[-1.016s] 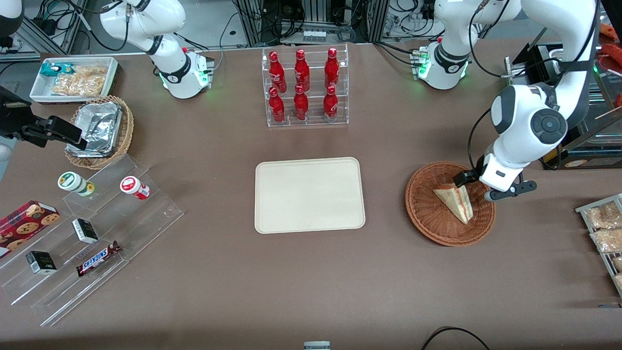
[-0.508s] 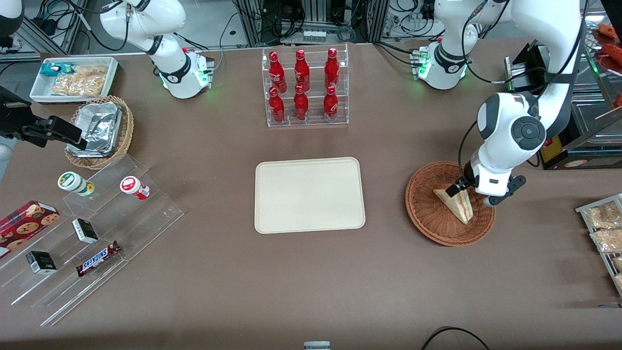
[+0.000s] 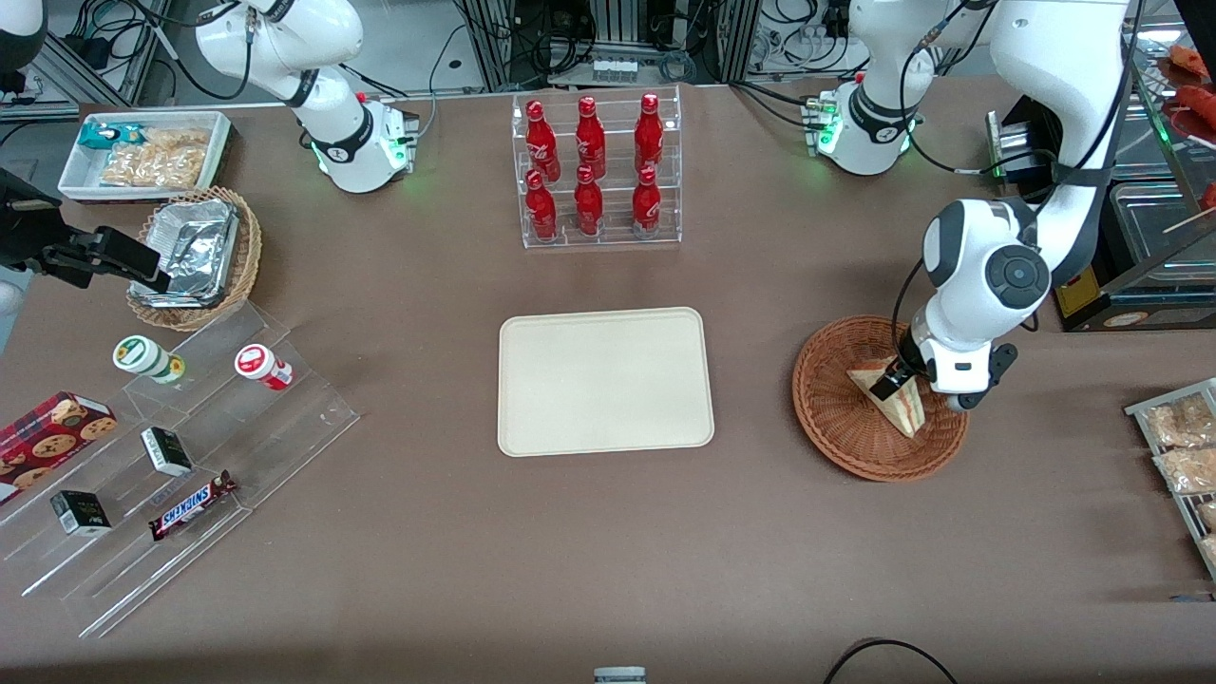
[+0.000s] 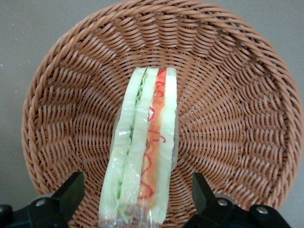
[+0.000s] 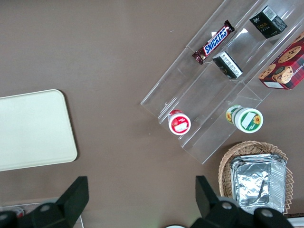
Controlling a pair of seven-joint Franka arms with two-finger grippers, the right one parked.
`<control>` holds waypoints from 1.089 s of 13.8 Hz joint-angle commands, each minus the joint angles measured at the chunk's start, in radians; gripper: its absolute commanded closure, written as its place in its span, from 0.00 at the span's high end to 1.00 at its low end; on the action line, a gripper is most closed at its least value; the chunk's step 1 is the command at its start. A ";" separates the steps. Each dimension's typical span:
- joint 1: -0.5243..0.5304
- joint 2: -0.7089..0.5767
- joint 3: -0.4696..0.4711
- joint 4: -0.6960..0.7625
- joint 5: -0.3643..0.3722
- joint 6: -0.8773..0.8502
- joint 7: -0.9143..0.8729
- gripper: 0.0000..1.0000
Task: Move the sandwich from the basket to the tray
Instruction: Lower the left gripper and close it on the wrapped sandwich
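The sandwich, a plastic-wrapped wedge with red and green filling, stands on its edge in the reddish-brown wicker basket toward the working arm's end of the table. My left gripper is above the basket, open, with its fingers still above the sandwich. The basket's weave surrounds the sandwich. The cream tray lies flat mid-table, also in the right wrist view.
A clear rack of red bottles stands farther from the front camera than the tray. A clear stepped shelf with snacks and a tan basket with a foil container lie toward the parked arm's end. Packets on a rack sit beside the basket.
My left gripper has come down toward the basket and turned; its fingers are now open above the sandwich. The sandwich has not moved.
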 commanded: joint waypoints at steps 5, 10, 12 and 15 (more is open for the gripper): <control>-0.001 0.024 0.002 0.008 0.004 0.006 -0.022 0.21; -0.003 0.008 0.002 0.152 0.007 -0.210 0.002 0.10; -0.006 0.011 0.002 0.236 0.007 -0.345 0.030 0.10; -0.044 0.010 0.001 0.277 0.007 -0.416 0.154 0.09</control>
